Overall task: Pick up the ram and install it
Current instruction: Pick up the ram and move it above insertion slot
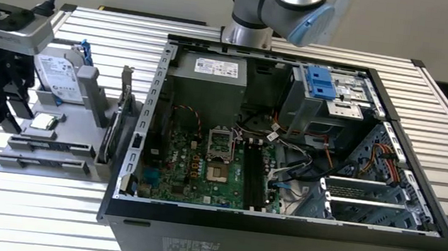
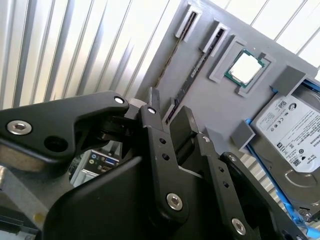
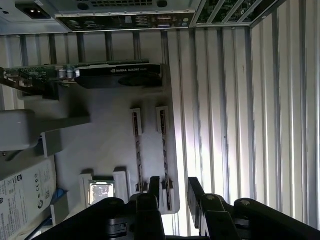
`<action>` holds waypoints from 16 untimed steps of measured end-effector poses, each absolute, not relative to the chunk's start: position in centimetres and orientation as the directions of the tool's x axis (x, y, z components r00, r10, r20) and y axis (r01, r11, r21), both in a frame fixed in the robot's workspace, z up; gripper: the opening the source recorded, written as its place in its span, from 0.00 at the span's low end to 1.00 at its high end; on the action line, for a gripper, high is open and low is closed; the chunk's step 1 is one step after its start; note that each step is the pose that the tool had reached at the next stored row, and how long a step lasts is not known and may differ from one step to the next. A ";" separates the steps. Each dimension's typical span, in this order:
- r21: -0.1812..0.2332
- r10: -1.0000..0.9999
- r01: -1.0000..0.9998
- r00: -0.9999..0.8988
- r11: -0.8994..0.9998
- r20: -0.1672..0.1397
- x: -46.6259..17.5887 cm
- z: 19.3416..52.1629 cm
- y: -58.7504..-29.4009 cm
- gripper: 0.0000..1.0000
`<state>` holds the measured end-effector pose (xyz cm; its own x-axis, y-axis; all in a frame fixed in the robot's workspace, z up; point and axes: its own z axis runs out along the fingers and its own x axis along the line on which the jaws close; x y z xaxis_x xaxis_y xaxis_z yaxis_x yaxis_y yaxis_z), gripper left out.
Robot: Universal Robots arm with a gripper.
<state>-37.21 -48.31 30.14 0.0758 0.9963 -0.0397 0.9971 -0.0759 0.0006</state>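
the gripper point(image 3: 174, 192) hangs over the grey tray point(image 3: 100, 130) that stands beside the open case point(image 1: 286, 170), at the exterior view's left. its fingers point(image 3: 154, 189) are spread apart and hold nothing. the ram point(image 3: 165, 150) stands on edge in a slot of the tray, on the side nearest the tray's rim, and in the first wrist view the gap between the fingers lines up over one end of it. i cannot tell whether the fingers touch it yet. a second stick point(image 3: 137, 150) stands in the next slot just beside it, with the cpu point(image 3: 101, 192) and the drive point(image 3: 25, 195) further along the tray and a card point(image 3: 115, 76) at its far end. the ram looks light, thin and stiff, but fragile: the chips on its faces and the contacts along its seated edge would not like pressure. the flat faces near the top edge, close to the middle of its length, look the safest hold, so it lifts level and does not rock in the slot.
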 end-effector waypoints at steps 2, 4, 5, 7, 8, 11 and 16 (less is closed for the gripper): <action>0.001 0.996 0.997 0.076 -0.076 -0.041 -37.2 30.0 -48.3 1.00; 0.001 0.996 0.997 0.076 -0.076 -0.042 -37.2 30.0 -48.3 1.00; 0.001 0.996 0.997 0.076 -0.076 -0.043 -37.2 29.9 -48.3 1.00; 0.001 0.996 0.997 0.076 -0.076 -0.043 -37.2 29.8 -48.3 1.00; 0.001 0.996 0.997 0.076 -0.076 -0.044 -37.2 29.7 -48.3 1.00; 0.001 0.996 0.997 0.076 -0.076 -0.044 -37.2 29.6 -48.3 1.00; 0.001 0.996 0.997 0.076 -0.076 -0.044 -37.2 29.3 -48.3 1.00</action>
